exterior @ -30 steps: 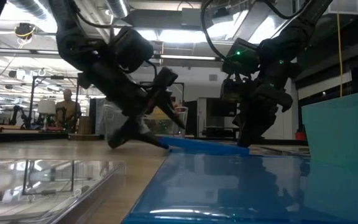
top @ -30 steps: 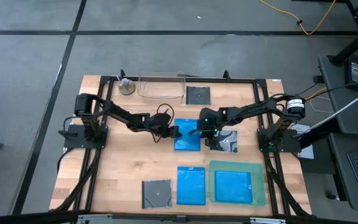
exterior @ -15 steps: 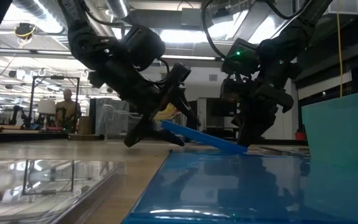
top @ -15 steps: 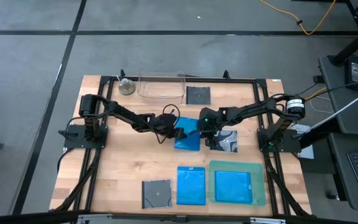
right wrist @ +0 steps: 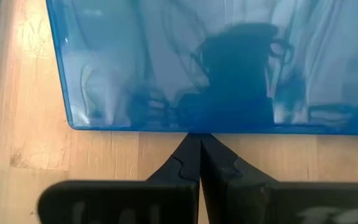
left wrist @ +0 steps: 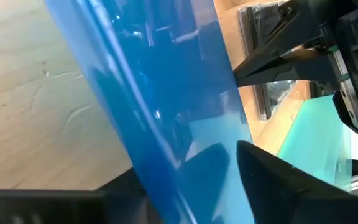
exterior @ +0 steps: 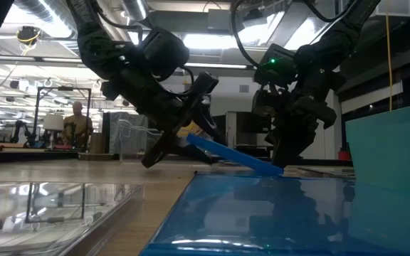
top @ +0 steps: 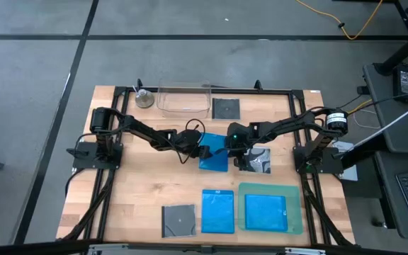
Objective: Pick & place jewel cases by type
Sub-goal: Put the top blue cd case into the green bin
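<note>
While our left gripper (exterior: 191, 139) works its fingers around the near edge of a blue jewel case (top: 214, 153), that edge rides up off the counter (top: 140, 184) and the far edge stays down, so the case slants like a ramp. We judge the tilt is deliberate: a thin flat case lying flush offers nothing to pinch, and lifting one side gives a finger room beneath. The fingers sit partway closed with the case between them; whether they already pinch it firmly we cannot tell. Our right gripper (right wrist: 199, 163), fingers pressed shut and holding nothing, rests its tips against the opposite edge of the same case, apparently as a stop to keep it from sliding away. Just beyond that gripper lies a patterned square case (top: 261, 161). The blue case is glossy, translucent plastic, rectangular with rounded corners, and mirrors the arm above it. The counter is pale wood with visible grain
</note>
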`<state>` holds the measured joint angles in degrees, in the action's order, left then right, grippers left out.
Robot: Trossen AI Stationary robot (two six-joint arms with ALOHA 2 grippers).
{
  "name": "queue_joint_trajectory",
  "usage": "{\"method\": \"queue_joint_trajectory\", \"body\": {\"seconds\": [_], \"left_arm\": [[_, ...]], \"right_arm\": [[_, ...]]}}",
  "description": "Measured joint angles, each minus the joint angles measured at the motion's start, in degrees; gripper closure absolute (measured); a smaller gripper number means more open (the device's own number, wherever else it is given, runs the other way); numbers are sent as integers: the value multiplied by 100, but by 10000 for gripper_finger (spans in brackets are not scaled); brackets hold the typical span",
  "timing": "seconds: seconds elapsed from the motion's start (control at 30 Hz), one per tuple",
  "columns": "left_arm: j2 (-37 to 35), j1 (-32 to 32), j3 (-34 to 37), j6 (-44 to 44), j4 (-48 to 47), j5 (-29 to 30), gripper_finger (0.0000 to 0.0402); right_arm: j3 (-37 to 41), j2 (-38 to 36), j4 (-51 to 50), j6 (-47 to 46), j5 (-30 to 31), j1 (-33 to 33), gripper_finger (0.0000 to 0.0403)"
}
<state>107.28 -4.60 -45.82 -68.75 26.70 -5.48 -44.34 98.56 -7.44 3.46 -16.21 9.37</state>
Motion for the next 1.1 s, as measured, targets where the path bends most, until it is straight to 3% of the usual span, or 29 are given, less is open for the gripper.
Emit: {"method": "queue_joint_trajectory", "body": {"seconds": [0.23,0.47,1.1], "left_arm": [[-20,0,-11,-15,84,-4,324],[-24,0,-11,-70,322,-35,374],[-981,-196,-6,838,-149,162,389]], "right_arm": [[-2,0,-32,1,0,0,399],[-9,-6,-94,2,2,0,399],[9,-1508,-876,24,648,296,399]]}}
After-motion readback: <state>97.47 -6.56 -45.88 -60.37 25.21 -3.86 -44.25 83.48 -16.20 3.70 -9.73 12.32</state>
